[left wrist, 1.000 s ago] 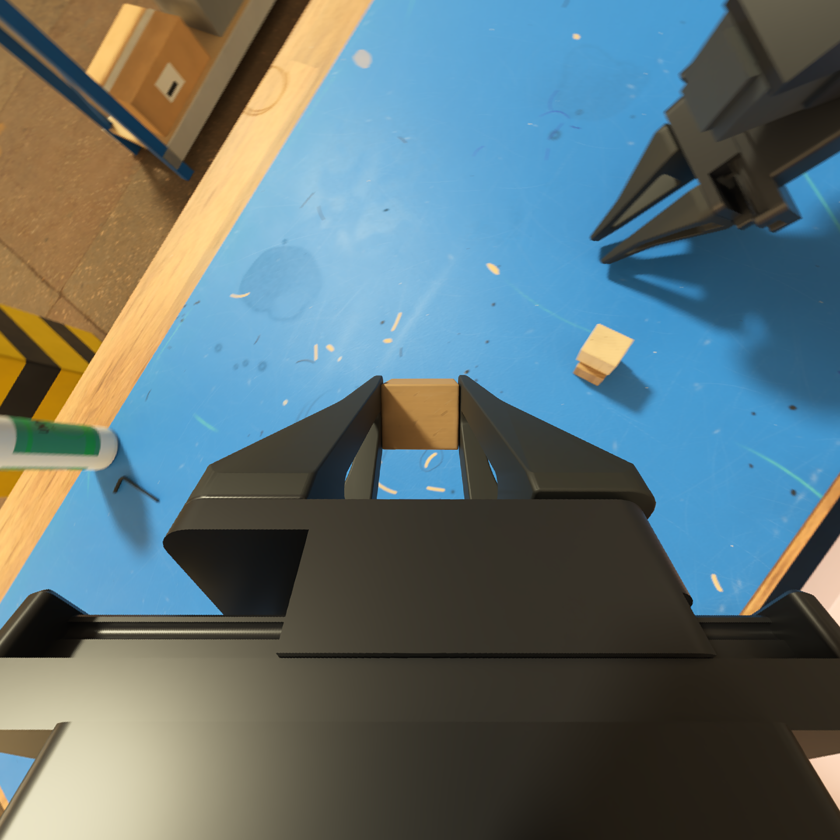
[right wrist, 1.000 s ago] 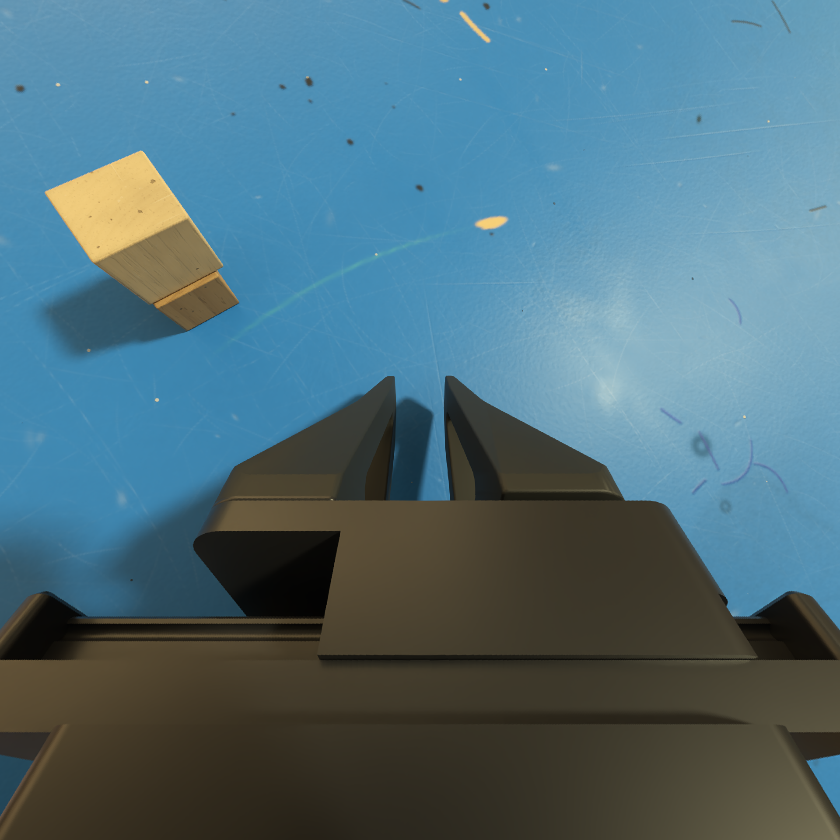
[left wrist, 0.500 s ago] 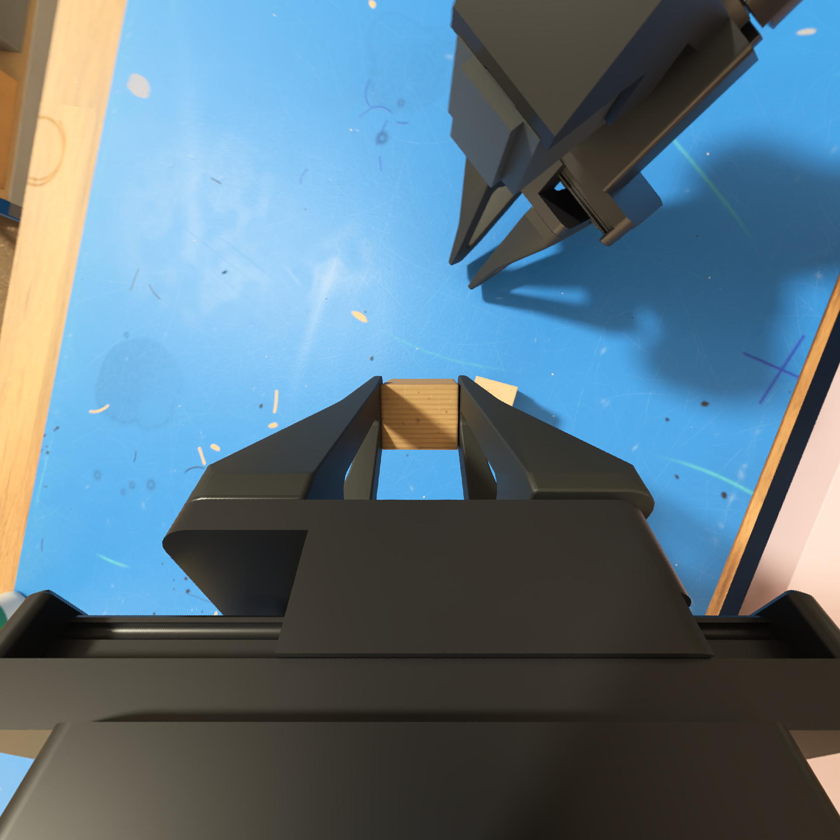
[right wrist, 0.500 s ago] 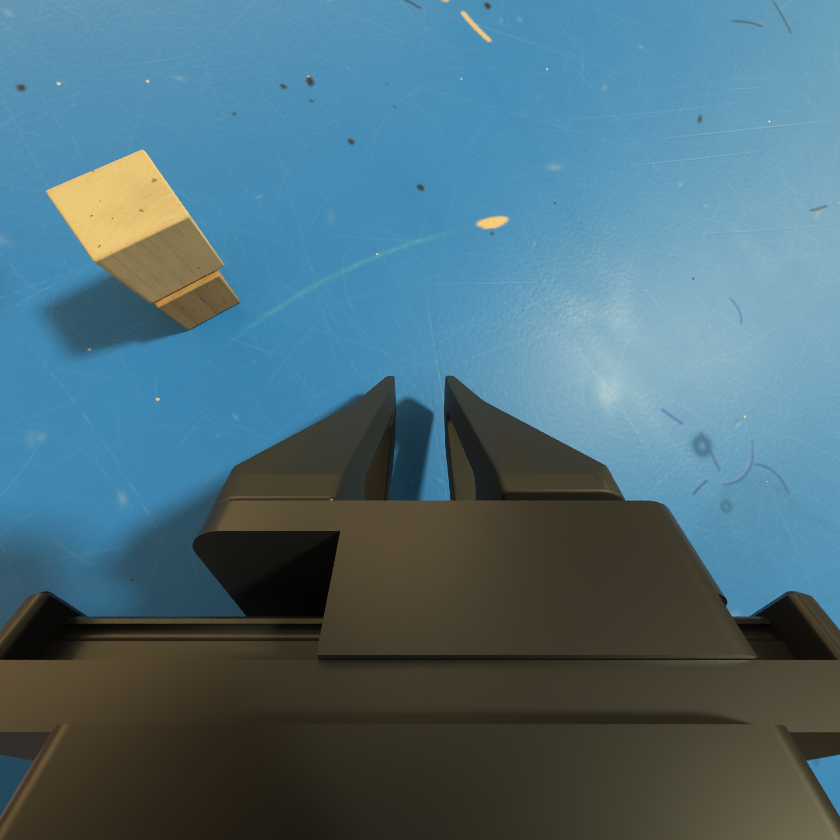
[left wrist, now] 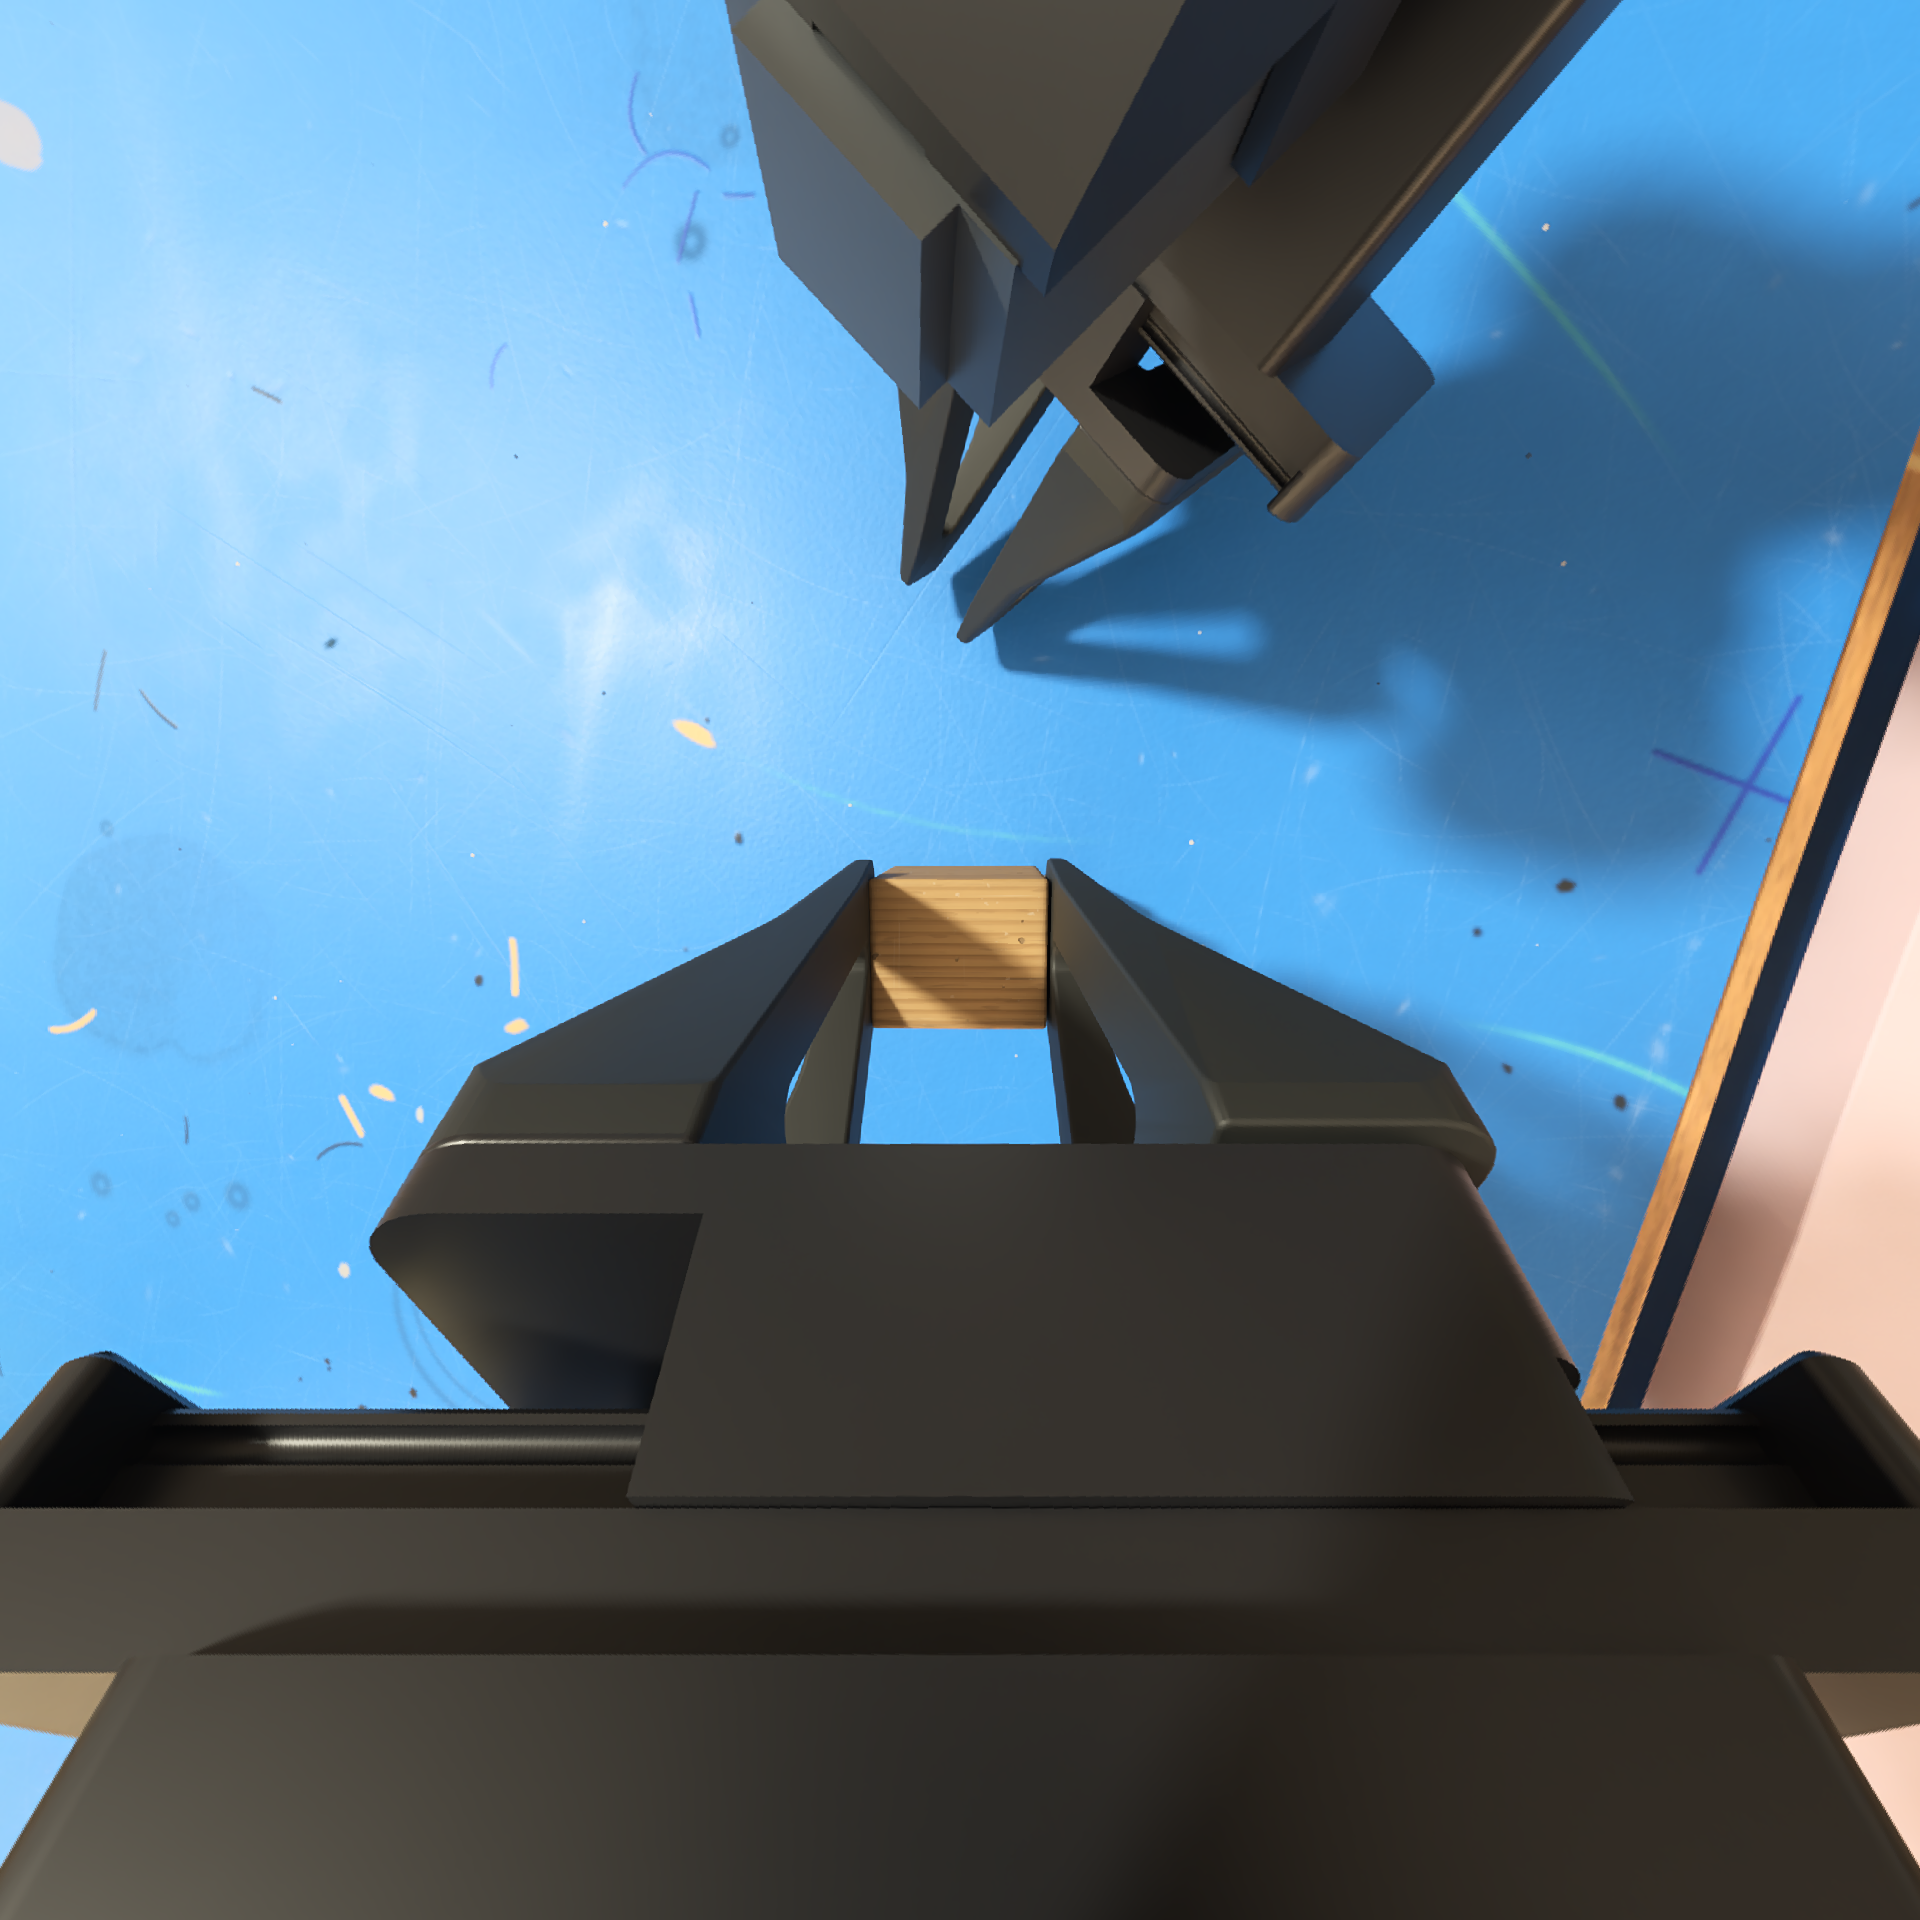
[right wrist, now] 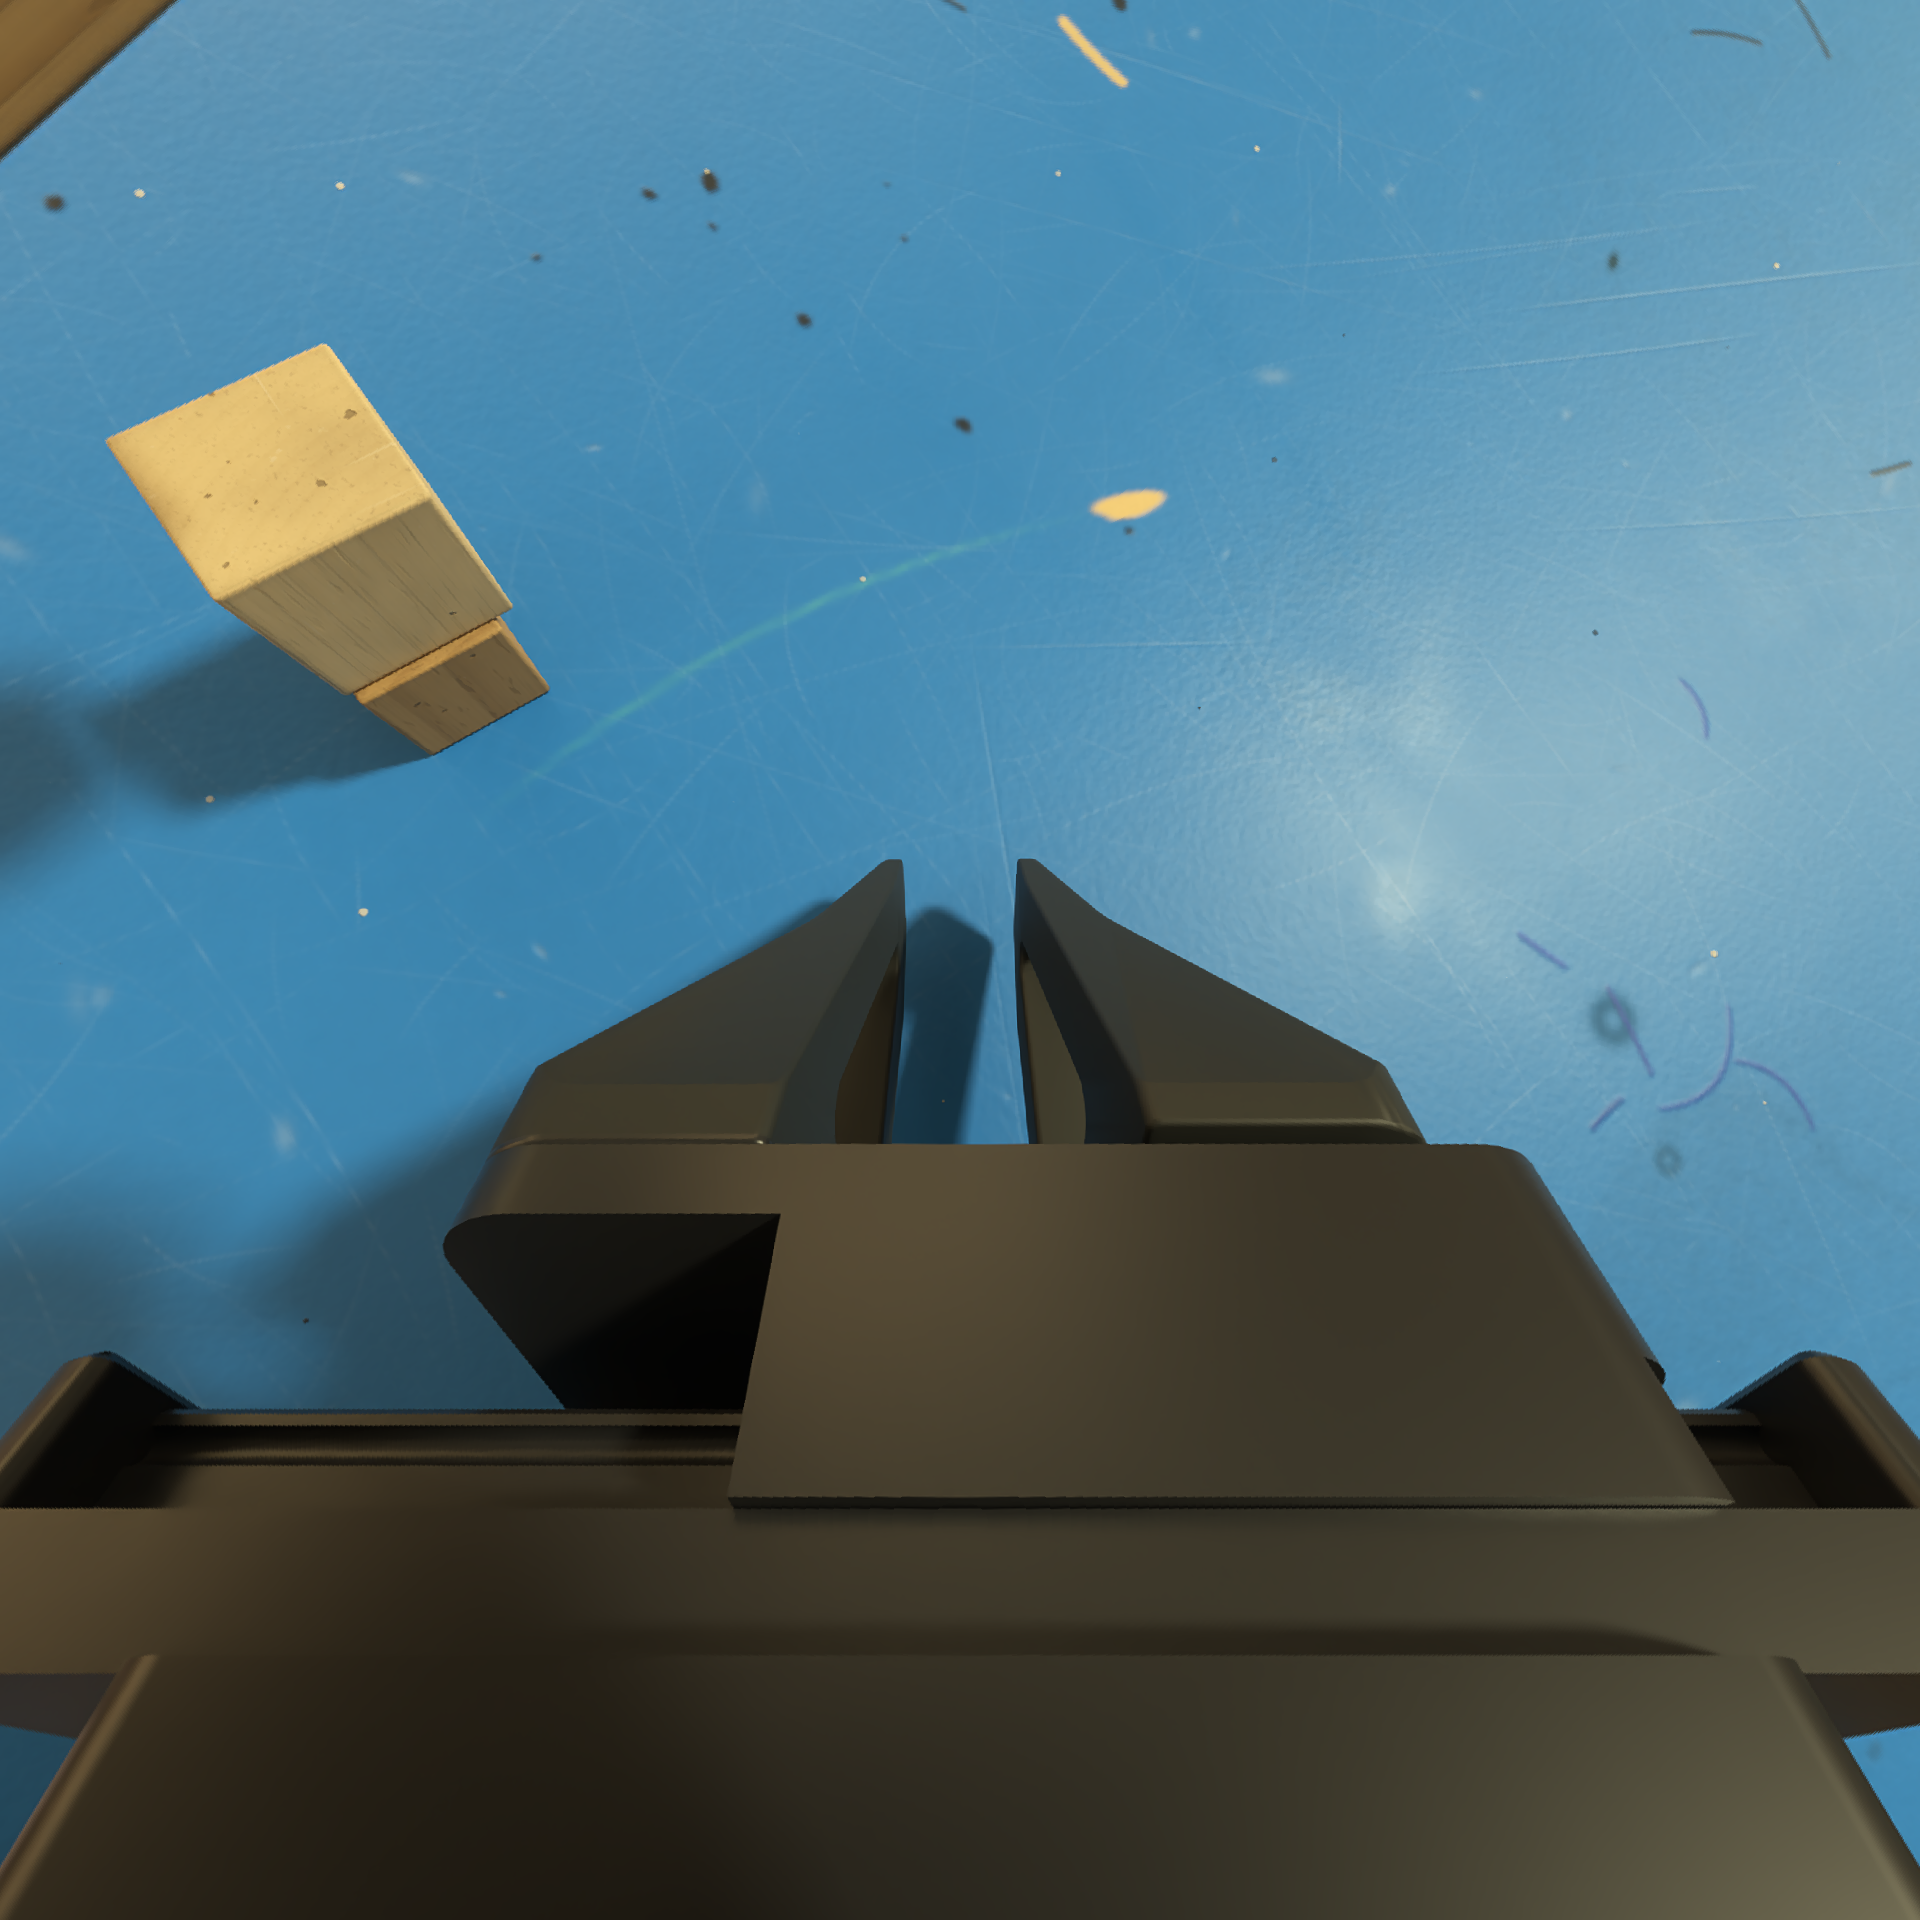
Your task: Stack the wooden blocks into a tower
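Note:
My left gripper (left wrist: 958,868) is shut on a tan wooden block (left wrist: 958,948) and holds it above the blue mat. In the right wrist view a pale wooden block (right wrist: 301,499) sits on a darker wooden block (right wrist: 457,686) as a two-high stack at the left. That stack is hidden in the left wrist view. My right gripper (right wrist: 960,868) is empty, its fingers a narrow gap apart, hanging over bare mat to the right of the stack. It also shows in the left wrist view (left wrist: 940,608), beyond the held block.
The blue mat (left wrist: 416,623) is scratched and flecked with wood chips. Its wooden right edge (left wrist: 1766,987) runs down the right side of the left wrist view. A tan edge (right wrist: 52,52) shows in the right wrist view's top left corner.
My left gripper has carried the block to the right, towards the right gripper; the stack has slipped behind the held block. The right gripper and the stack have not moved.

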Robot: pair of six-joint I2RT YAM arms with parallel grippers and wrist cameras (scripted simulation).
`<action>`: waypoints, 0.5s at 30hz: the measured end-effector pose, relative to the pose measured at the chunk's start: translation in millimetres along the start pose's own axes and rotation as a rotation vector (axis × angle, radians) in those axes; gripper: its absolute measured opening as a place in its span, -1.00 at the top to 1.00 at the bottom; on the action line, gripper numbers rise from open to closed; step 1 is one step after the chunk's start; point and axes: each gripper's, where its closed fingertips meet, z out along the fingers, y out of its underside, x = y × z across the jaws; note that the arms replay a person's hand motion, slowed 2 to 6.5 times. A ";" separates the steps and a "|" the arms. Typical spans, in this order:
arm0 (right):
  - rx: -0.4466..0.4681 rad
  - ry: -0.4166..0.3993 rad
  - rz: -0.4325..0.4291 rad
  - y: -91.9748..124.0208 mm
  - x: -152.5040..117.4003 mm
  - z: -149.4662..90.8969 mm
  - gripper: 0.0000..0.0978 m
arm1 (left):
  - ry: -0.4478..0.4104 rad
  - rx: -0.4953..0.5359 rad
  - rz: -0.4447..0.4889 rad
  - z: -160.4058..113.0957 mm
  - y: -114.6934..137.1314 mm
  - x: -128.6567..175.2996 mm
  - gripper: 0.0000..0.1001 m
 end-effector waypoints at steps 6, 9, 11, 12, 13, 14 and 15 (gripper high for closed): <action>0.000 0.001 -0.001 -0.1 0.2 0.0 0.63 | 0.015 -0.019 -0.010 4.2 4.0 3.0 0.46; 0.002 0.003 -0.003 -0.1 0.4 0.1 0.63 | 0.024 -0.032 -0.017 6.4 7.1 5.0 0.46; 0.002 0.004 -0.004 0.0 0.1 0.1 0.63 | 0.028 -0.045 -0.018 7.6 9.8 6.1 0.46; 0.002 0.004 -0.004 0.1 0.0 0.1 0.63 | 0.028 -0.054 -0.017 8.2 11.4 6.5 0.46; 0.002 0.004 -0.004 0.1 -0.1 0.0 0.63 | 0.027 -0.063 -0.016 8.6 13.1 7.0 0.46; 0.002 0.004 -0.004 0.1 -0.2 0.0 0.63 | 0.026 -0.073 -0.014 9.1 14.7 7.5 0.46; 0.002 0.004 -0.004 0.1 -0.2 0.0 0.63 | 0.024 -0.083 -0.011 9.5 16.2 8.1 0.46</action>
